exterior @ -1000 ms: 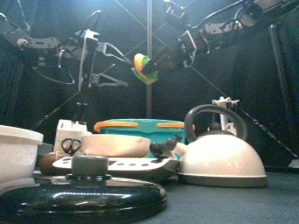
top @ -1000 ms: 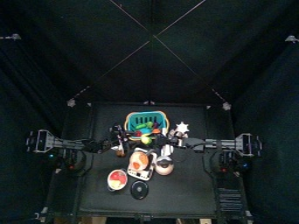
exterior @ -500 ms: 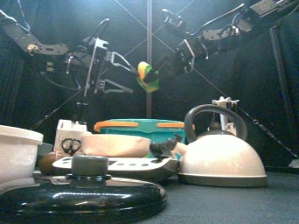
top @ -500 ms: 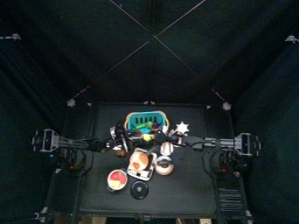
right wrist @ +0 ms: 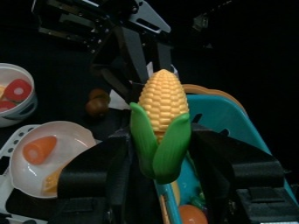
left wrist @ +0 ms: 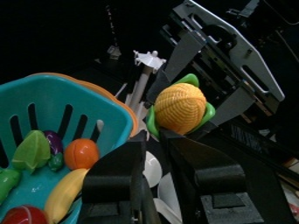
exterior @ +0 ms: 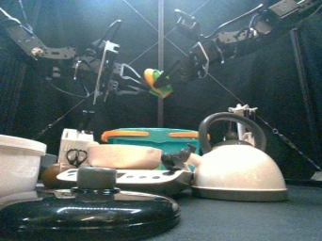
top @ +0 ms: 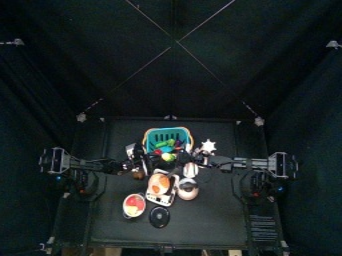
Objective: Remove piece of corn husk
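A yellow toy corn cob [exterior: 156, 81] with green husk leaves [right wrist: 159, 149] hangs in the air above the table. My right gripper [right wrist: 163, 138] is shut on its lower end, and the husk lies between the jaws. My left gripper [left wrist: 163, 149] stands close on the cob's other side, jaws still apart, tips just short of the corn cob [left wrist: 181, 107] and its husk. Whether they touch the husk I cannot tell. From above, the corn cob [top: 167, 155] sits over the front of the teal basket.
A teal basket [exterior: 149, 136] of toy fruit stands under the corn. A white kettle [exterior: 233, 165] stands front right, a dark pot lid [exterior: 88, 209] front left beside a white bowl [exterior: 18, 158]. A white pan with toy food lies nearby.
My left gripper has moved right, up to the corn, and its jaws have narrowed. The right gripper keeps the corn in about the same place.
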